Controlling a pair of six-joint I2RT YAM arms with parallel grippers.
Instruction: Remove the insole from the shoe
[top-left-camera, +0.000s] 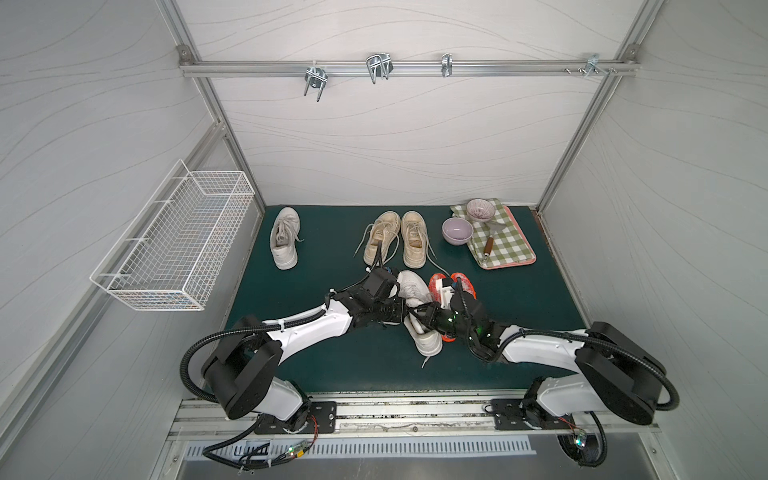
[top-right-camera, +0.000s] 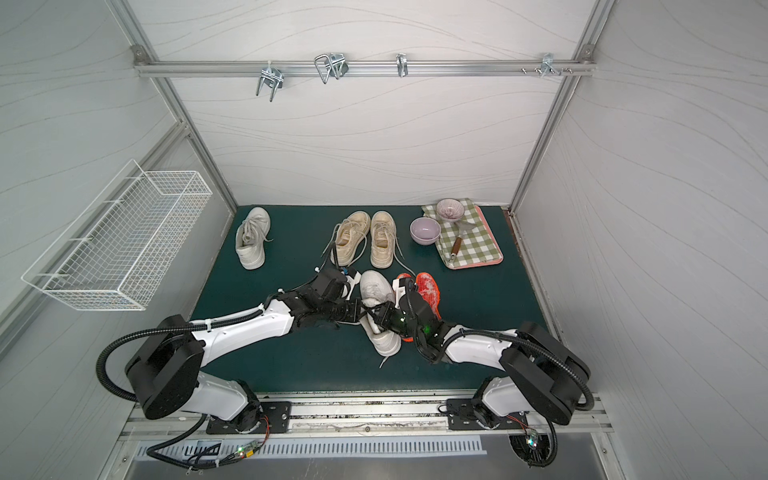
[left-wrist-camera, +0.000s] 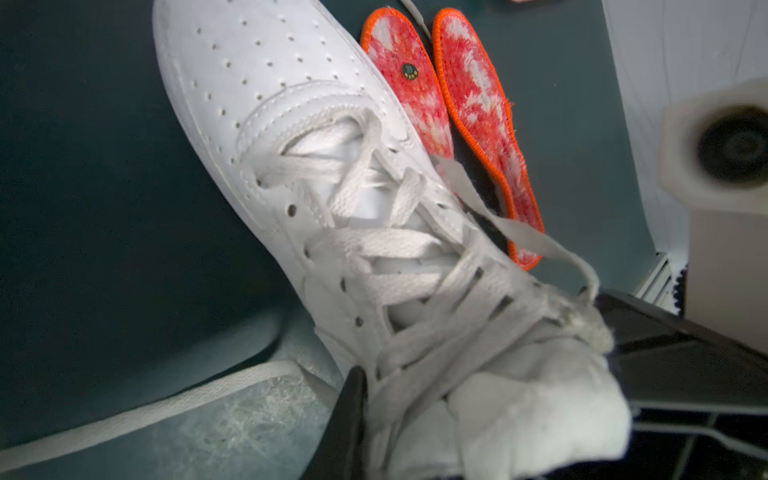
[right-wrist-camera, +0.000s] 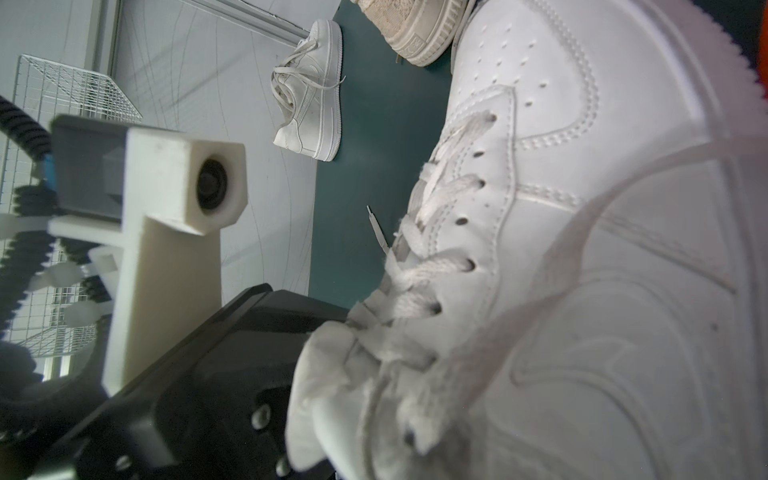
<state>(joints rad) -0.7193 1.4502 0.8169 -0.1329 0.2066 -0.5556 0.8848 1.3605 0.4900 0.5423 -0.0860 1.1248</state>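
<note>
Judged it wisest to pin the white shoe (top-left-camera: 415, 286), central on the mat (top-left-camera: 519, 332), with the right gripper (top-left-camera: 420, 319) shut at its collar and work the left gripper (top-left-camera: 405, 311), closure untellable, past the tongue (left-wrist-camera: 519, 415) toward the insole hidden inside, avoiding two orange insoles (left-wrist-camera: 478, 104) alongside.

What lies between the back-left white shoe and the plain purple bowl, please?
The pair of beige shoes stands between the white shoe and the bowl, as both top views show.

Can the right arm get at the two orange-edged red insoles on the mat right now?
Probably yes: the orange-edged red insoles lie loose on the green mat under the right arm; its shut pincer must first leave the white leather sneaker.
</note>
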